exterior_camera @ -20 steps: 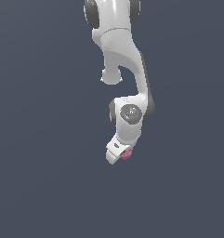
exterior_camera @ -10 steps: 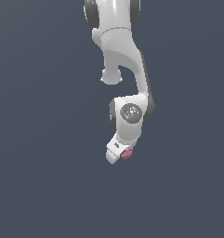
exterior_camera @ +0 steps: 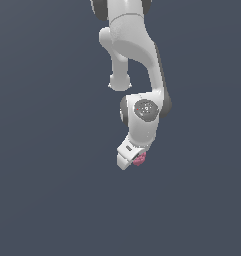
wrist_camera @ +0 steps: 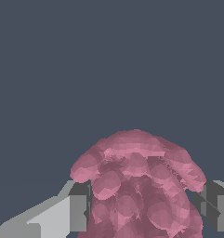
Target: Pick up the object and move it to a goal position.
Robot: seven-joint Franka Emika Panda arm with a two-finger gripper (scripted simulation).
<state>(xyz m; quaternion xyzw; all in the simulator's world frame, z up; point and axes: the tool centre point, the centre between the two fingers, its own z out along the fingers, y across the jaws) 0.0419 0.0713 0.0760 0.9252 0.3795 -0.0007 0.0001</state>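
Note:
The object [exterior_camera: 139, 159] is a small pinkish-red lumpy clump that peeks out beside the white gripper [exterior_camera: 131, 159] at the end of the arm in the exterior view. In the wrist view the object [wrist_camera: 139, 186] fills the space between the two fingers, one finger [wrist_camera: 78, 209] on one side and the other finger [wrist_camera: 218, 204] on the opposite side, both pressed against it. The gripper [wrist_camera: 146, 207] is shut on the object. Most of the clump is hidden behind the hand in the exterior view.
The white arm [exterior_camera: 137, 60] reaches down from the top of the exterior view. Everything around it is a plain dark grey-blue surface with no other objects or edges in sight.

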